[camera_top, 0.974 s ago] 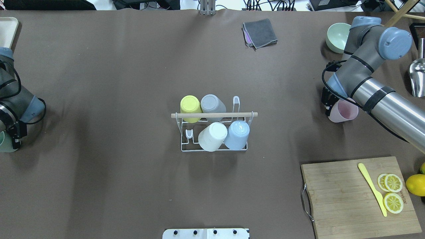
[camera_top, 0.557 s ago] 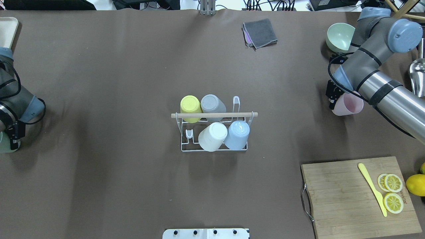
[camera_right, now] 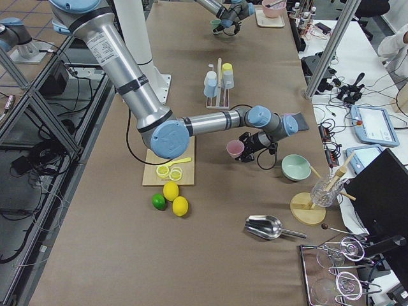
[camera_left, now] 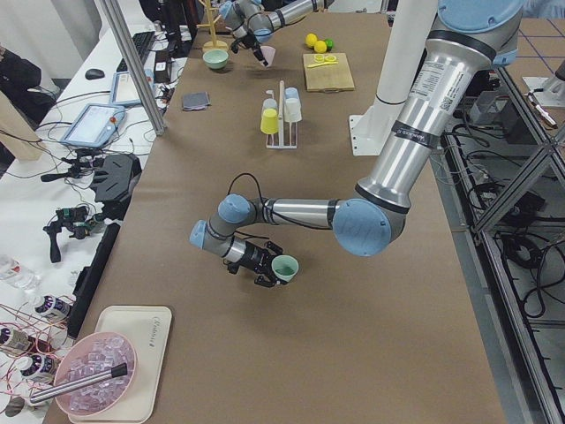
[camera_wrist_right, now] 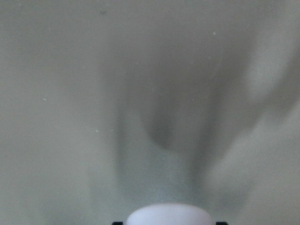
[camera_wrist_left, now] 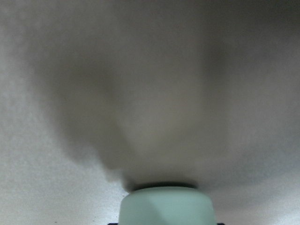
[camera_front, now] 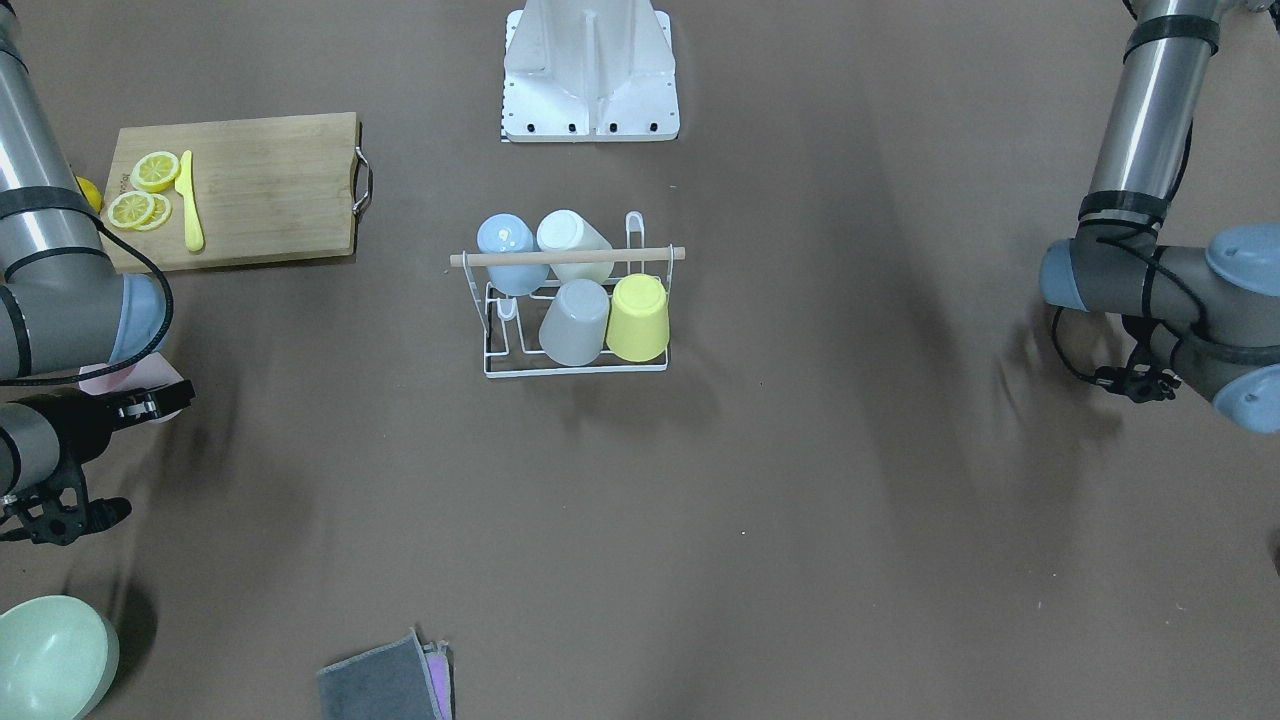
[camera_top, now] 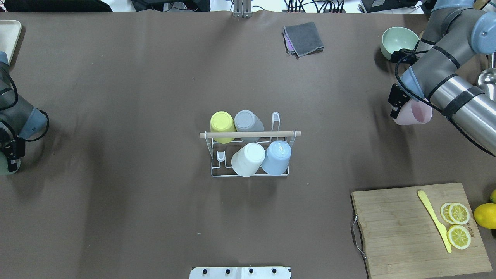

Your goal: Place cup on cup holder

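The pink cup (camera_top: 414, 115) lies on its side in the right gripper (camera_top: 399, 108), which is clenched on it near its base. The cup's long axis runs roughly along the length of the surface (camera_top: 116, 97), with its mouth turned towards the right end and a little upward. It sits near that right end, somewhat nearer the far edge than the robot's edge, and well apart from the cup holder (camera_top: 286, 134).

The left gripper (camera_left: 272, 268) grasps a green cup (camera_left: 285, 266) in the same way at the left end. That cup is also on its side, with its mouth facing the left end.

The cup holder stands at the middle of the surface, its wooden rod running lengthwise. Four cups rest on its prongs bottom-up and tilted: yellow cup (camera_top: 222, 123) and grey cup (camera_top: 248, 121) on the far side of the rod, white cup (camera_top: 248, 159) and blue cup (camera_top: 277, 155) on the robot's side.

The surface is a brown mat. A cutting board (camera_top: 403, 232) with lemon slices (camera_top: 458, 224) and a yellow knife (camera_top: 434, 221) lies in the right corner on the robot's edge. A green bowl (camera_top: 395, 40) sits at the far right corner, and a grey cloth (camera_top: 303, 38) lies near the far edge. Benches with tablets and cables stand along the far edge.
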Available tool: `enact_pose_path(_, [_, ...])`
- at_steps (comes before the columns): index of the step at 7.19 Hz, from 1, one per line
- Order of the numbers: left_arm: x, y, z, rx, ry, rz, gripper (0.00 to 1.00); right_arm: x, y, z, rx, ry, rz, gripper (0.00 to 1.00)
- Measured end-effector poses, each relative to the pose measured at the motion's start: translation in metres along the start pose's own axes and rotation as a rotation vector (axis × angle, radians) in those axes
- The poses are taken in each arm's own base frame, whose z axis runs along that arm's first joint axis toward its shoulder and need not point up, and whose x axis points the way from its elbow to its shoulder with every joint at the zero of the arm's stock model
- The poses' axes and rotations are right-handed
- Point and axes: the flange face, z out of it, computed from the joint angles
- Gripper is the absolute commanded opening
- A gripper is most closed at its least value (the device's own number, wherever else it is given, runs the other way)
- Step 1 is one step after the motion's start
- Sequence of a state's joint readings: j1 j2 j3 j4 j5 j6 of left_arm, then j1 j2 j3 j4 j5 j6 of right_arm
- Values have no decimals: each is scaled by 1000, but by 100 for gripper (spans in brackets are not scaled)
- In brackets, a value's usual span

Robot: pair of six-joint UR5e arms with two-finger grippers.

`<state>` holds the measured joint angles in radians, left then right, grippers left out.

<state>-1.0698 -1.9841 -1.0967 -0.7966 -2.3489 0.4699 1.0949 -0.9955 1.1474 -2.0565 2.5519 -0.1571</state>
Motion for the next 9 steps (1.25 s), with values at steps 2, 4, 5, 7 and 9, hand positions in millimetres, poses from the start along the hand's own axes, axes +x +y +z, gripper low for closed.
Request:
enact_pose_path(2, [-4, 17, -16, 1, 25, -7, 1, 1, -2, -13, 84, -34, -99, 12])
enact_pose_path(4, [-11, 40, -39, 17, 29, 9, 1, 2, -1, -22, 156, -75, -187, 11])
enact_pose_path(5, [-16, 51, -54, 44, 26, 13, 0, 6, 1, -30, 191, -97, -223, 11])
enact_pose_path(7, [-28, 70, -82, 115, 22, 14, 0, 18, 8, -40, 245, -133, -286, 11])
enact_pose_path(9, [-42, 81, -113, 225, -40, -9, 0, 25, 13, -42, 266, -164, -337, 9])
